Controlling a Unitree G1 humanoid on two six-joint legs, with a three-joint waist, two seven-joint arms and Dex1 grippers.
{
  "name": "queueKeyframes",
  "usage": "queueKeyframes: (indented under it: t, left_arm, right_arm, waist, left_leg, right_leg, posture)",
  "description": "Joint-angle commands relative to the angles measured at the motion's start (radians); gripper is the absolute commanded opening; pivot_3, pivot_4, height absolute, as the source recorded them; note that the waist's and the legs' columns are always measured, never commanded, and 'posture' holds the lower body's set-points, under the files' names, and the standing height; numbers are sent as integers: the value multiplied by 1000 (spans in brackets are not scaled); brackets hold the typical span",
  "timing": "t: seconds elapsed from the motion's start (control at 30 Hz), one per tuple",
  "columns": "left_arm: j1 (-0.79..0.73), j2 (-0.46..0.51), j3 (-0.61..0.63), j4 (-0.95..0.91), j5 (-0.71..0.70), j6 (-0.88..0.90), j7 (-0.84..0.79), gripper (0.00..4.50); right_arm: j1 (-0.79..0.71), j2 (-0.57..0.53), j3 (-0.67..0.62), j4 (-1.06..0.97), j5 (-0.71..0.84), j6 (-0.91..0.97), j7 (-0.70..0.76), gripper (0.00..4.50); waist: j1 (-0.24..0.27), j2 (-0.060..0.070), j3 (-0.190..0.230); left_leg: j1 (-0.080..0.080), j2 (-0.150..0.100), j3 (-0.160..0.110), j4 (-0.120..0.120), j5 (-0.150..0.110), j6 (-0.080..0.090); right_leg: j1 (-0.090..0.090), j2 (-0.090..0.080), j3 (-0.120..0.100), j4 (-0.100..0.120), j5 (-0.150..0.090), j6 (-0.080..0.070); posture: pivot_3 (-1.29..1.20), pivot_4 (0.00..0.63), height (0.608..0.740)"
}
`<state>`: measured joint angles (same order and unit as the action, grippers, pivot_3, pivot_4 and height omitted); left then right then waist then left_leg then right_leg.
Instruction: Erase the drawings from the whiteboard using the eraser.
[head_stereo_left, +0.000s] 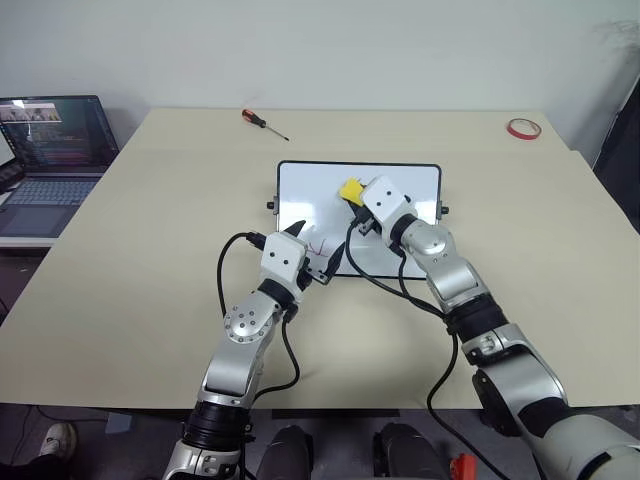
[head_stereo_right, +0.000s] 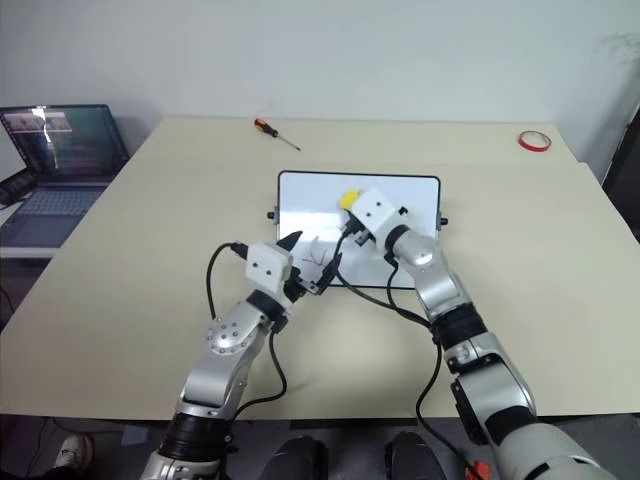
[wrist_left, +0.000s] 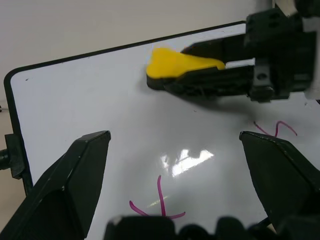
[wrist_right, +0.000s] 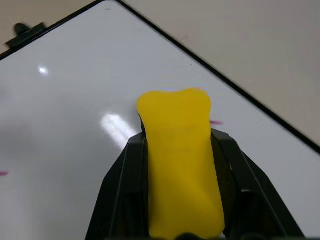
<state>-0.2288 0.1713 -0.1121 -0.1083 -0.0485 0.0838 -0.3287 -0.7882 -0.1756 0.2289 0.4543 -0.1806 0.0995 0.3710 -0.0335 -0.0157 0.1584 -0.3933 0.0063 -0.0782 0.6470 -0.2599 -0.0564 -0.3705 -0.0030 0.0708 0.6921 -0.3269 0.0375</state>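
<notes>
**Eraser held over the board's far half; remaining marks lie nearer the robot**

Nearest the robot, the left gripper (head_stereo_left: 318, 252) is seen with its two black fingers spread apart and nothing between them, poised at the near edge of the whiteboard (head_stereo_left: 300, 190). Directly ahead of it, on the near part of the board, a red check-like scribble (wrist_left: 159, 202) is visible, and a second squiggle (wrist_left: 276, 128) lies a little farther in, toward the right arm's side. A faint red trace (wrist_right: 216, 122) can also be made out just beside the eraser's tip, near the far edge.

Farther out, the right gripper (wrist_right: 180, 200) is clenched on the eraser (wrist_right: 180, 160), the yellow block being pinched across its width so that its long axis runs along the fingers. The block points forward and to the robot's left, roughly level, with its dark underside facing the board. It is held over the middle of the board's far half; whether it touches the surface cannot be told.

The coming stroke is judged to turn on one relation: the two plain scribbles lie back from the eraser, toward the robot, between it and the left gripper. A drawing-back of the right arm would be called for, with the block's long side swept across them. The open left gripper stands close to that path and may need to be avoided.
</notes>
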Motion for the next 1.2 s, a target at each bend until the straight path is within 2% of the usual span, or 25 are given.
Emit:
queueKeyframes:
  t: [0.03, 0.17, 0.33, 0.83, 1.03, 1.2]
  left_arm:
    - [-3, -3, 3, -47, 0, -4, 8, 4500]
    - [1, -6, -1, -52, 0, -1, 13, 4500]
    - [-4, -8, -2, -42, -2, -3, 13, 4500]
    - [-21, -21, -18, -17, 3, -15, 7, 4500]
    - [-16, -22, -16, -22, 6, -14, 16, 4500]
    - [-9, -24, -19, -28, 7, -12, 19, 4500]
  right_arm:
    - [57, -30, -8, -52, -4, 155, 29, 1265]
    - [114, -57, -38, -156, 16, 258, 39, 1265]
    - [115, -66, -51, -183, 22, 253, 19, 1265]
    - [-152, 46, -42, 104, 36, 57, -91, 1265]
    - [-220, 49, -43, 209, 32, 6, -114, 1265]
    - [-225, -3, -29, 248, -1, 48, -106, 1265]
  waist:
    - [0, 0, 0]
    - [5, -1, 0]
    - [6, -1, 0]
    - [-8, 0, 0]
    - [-9, 0, 0]
    - [-6, 0, 0]
  left_leg:
    - [1, 0, 0, 0, 0, 0]
    - [3, -1, -1, 0, 0, 0]
    - [3, -2, -1, 1, 0, 0]
    - [1, -1, 0, -1, 1, -1]
    - [0, -1, 0, -1, 1, -1]
    - [0, -1, 0, -1, 1, -1]
  right_leg:
    - [1, 0, 0, 0, 0, 0]
    - [3, 0, -1, 2, 0, 0]
    - [3, 0, -1, 2, 0, 0]
    - [-1, 0, 0, 3, 0, 0]
    - [-2, 0, 0, 3, 0, 0]
    - [-2, 0, 0, 3, 0, 0]
  posture:
    - [0, 150, 740]
    - [0, 150, 740]
    - [0, 150, 740]
    - [0, 150, 740]
    - [0, 150, 740]
    - [0, 150, 740]
